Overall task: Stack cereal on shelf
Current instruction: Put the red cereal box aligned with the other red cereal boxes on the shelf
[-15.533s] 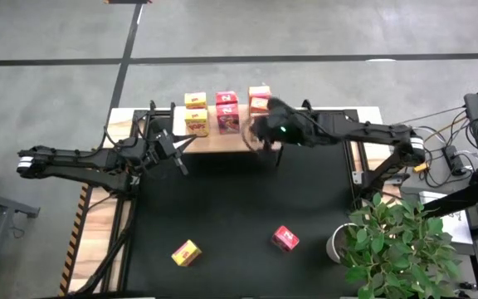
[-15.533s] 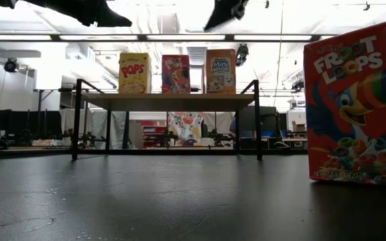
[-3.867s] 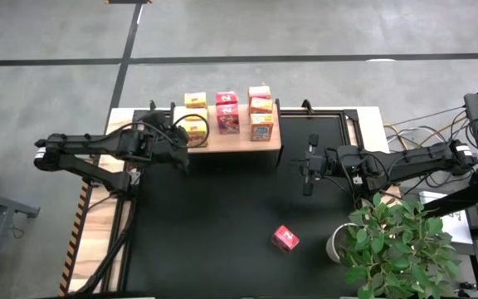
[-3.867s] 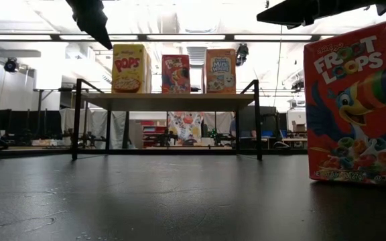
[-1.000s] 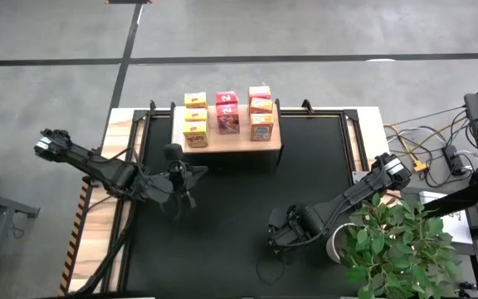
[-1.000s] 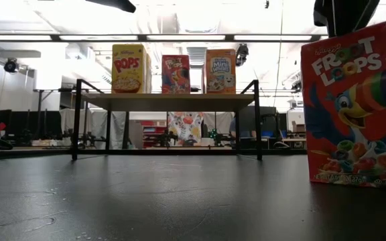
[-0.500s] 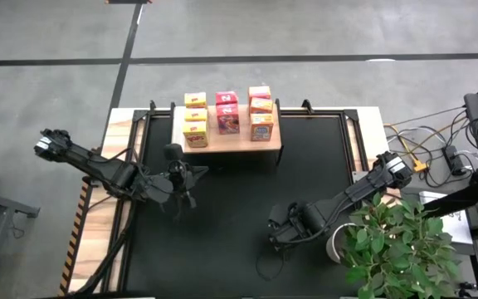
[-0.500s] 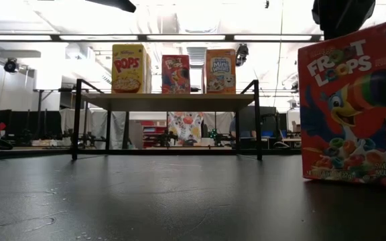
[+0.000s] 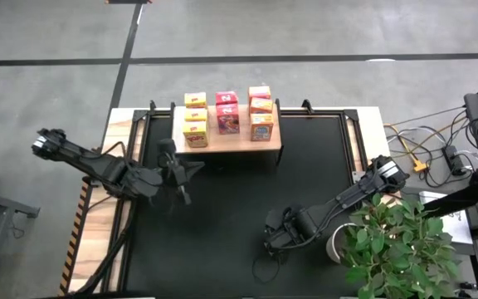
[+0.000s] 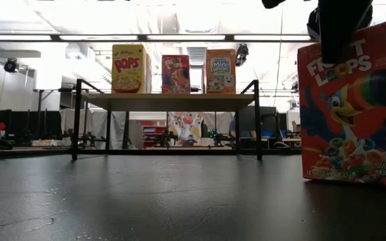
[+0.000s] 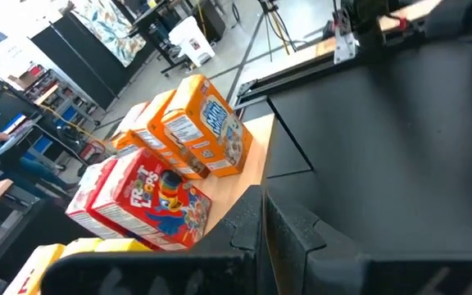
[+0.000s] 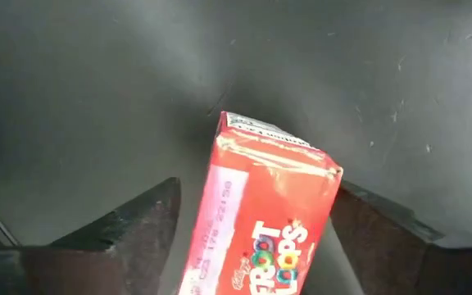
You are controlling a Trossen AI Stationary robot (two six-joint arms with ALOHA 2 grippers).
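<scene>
A wide black mat [image 9: 222,216] with a dull, faintly scuffed surface is laid over the table [image 9: 96,241], whose pale wood is seen at the left edge. At the far side of the mat the shelf [image 9: 229,141], a light plank-grained wooden block on thin dark metal legs, is set. Small cardboard cereal boxes are stood on it in three short columns: yellow boxes [image 9: 195,118] on the left, pink-red boxes [image 9: 227,113] in the middle and orange boxes [image 9: 260,112] on the right. From table level the glossy printed fronts of a yellow, a red and an orange box are seen side by side along the shelf's front edge.

One more pink-red box [image 12: 265,221], with sharp creased corners and a bright bird print, is stood on the mat near its near right part, well apart from the shelf. The right hand [image 9: 274,237] is lowered over it; its two dark fingers [image 12: 129,229] are spread wide, one on each side of the box, and contact with the cardboard cannot be made out.

The left hand [image 9: 173,166] is held above the mat just in front of the shelf's left end, its fingers pressed together on nothing.

Bare mat is left open between the two arms and across the left near corner. A leafy potted plant [image 9: 397,241] is crowded against the mat's right edge beside the right arm.
</scene>
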